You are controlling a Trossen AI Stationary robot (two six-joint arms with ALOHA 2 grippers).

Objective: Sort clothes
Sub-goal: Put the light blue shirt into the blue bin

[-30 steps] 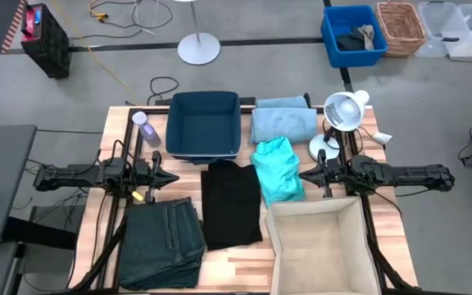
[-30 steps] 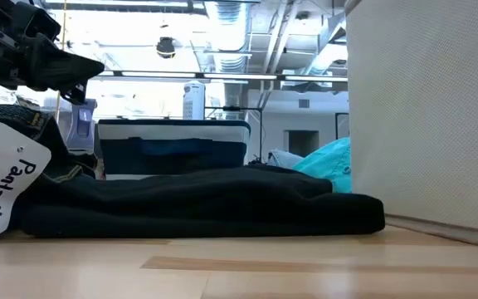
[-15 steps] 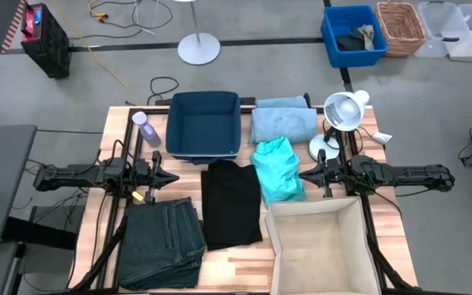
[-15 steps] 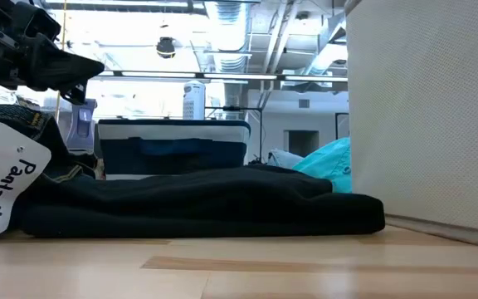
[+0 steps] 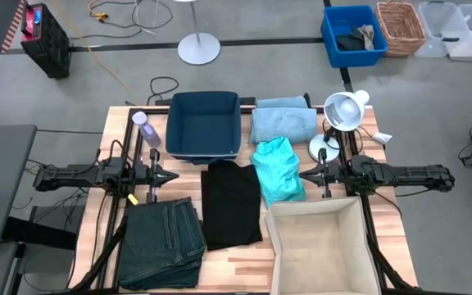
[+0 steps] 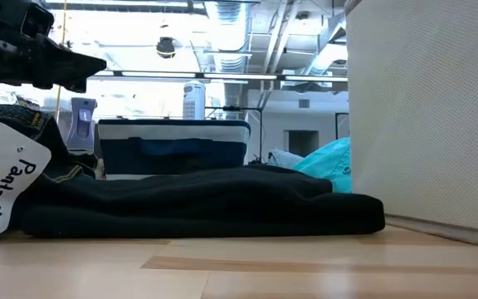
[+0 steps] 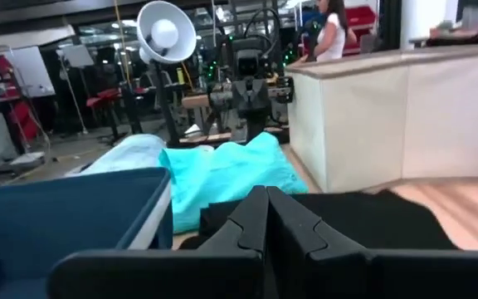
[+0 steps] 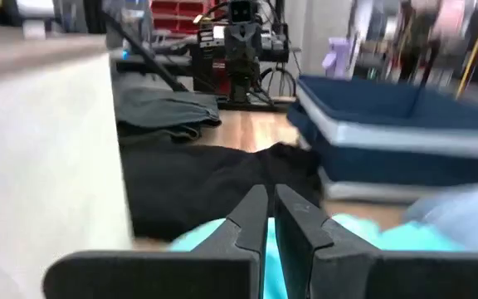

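Four garments lie spread apart on the desk (image 5: 244, 254) for sorting, near to far: dark jeans (image 5: 164, 242), black shirt (image 5: 230, 203), teal top (image 5: 278, 169), denim piece (image 5: 283, 123), with left hand (image 5: 170, 174) clenched and right hand (image 5: 305, 174) slightly open, empty

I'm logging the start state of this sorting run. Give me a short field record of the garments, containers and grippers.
teal-green top: between black shirt and right gripper
black shirt: flat at table centre
dark green-grey jeans: folded, near-left corner
light blue denim piece: beside blue bin
blue bin: far side, holds no garment
beige fabric box: near-right, holds no garment
left gripper: shut, holding nothing
right gripper: slightly open, holding nothing
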